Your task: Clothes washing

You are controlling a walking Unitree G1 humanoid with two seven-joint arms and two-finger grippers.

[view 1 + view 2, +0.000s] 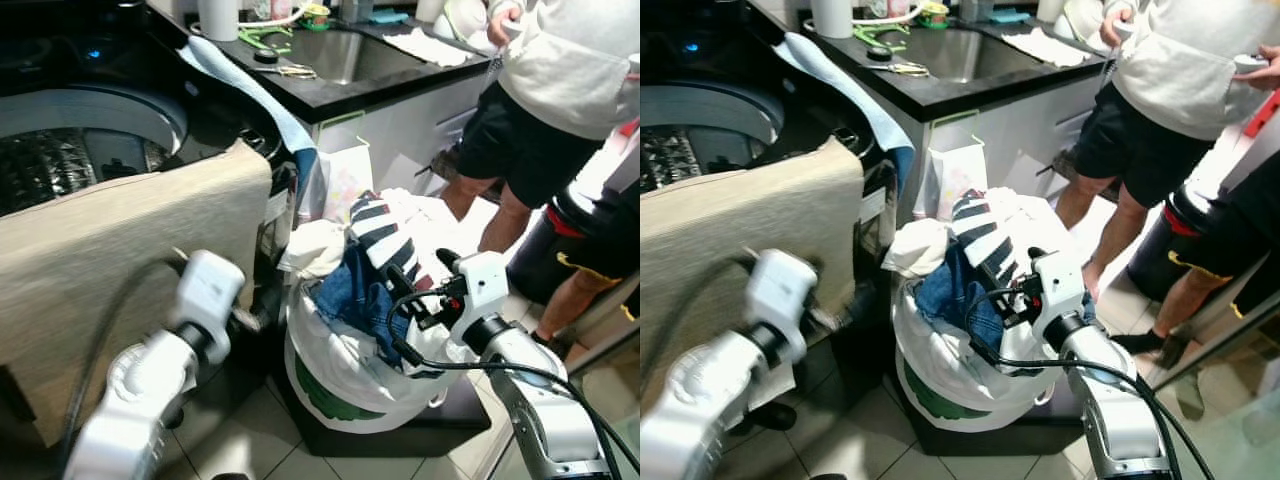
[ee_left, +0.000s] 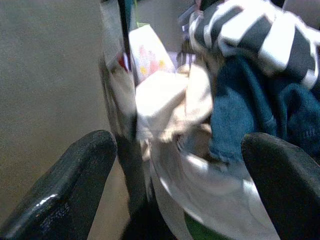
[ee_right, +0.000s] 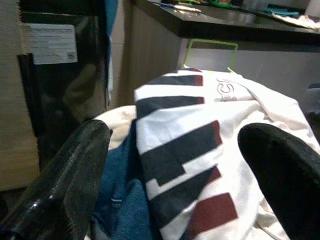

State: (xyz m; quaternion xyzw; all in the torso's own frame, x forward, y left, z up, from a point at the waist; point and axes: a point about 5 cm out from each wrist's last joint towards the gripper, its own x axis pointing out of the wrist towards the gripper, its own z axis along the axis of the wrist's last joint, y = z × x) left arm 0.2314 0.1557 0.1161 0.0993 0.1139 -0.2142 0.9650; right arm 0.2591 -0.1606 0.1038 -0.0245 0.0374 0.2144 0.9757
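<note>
Denim and striped cloth were heaped high in the white laundry bag (image 1: 340, 375), so I judged the wash barely begun: nothing I could make out lay in the open top-loading washer (image 1: 90, 140), and the whole load remained to be moved across. A beige cloth (image 1: 120, 290) hung over the washer's front edge. My right gripper (image 1: 420, 285) sat at the bag's near rim, its fingers spread and holding nothing, aimed at the striped shirt (image 3: 185, 150) on top of the pile, with the blue jeans (image 3: 122, 200) just beside and under it. My left gripper (image 2: 175, 185) hung between washer and bag, fingers likewise spread and empty, facing a cream garment (image 2: 160, 102). The bag stood on a low dark platform (image 1: 440, 420) on a pale tiled floor (image 1: 250, 440), tight against the washer's side. Behind it ran a black bench (image 1: 330, 95) with a steel sink (image 1: 350, 50) and small clutter, white cabinets below. A person (image 1: 560, 90) in a pale top and dark shorts stood near the bench, close to the bag.
</note>
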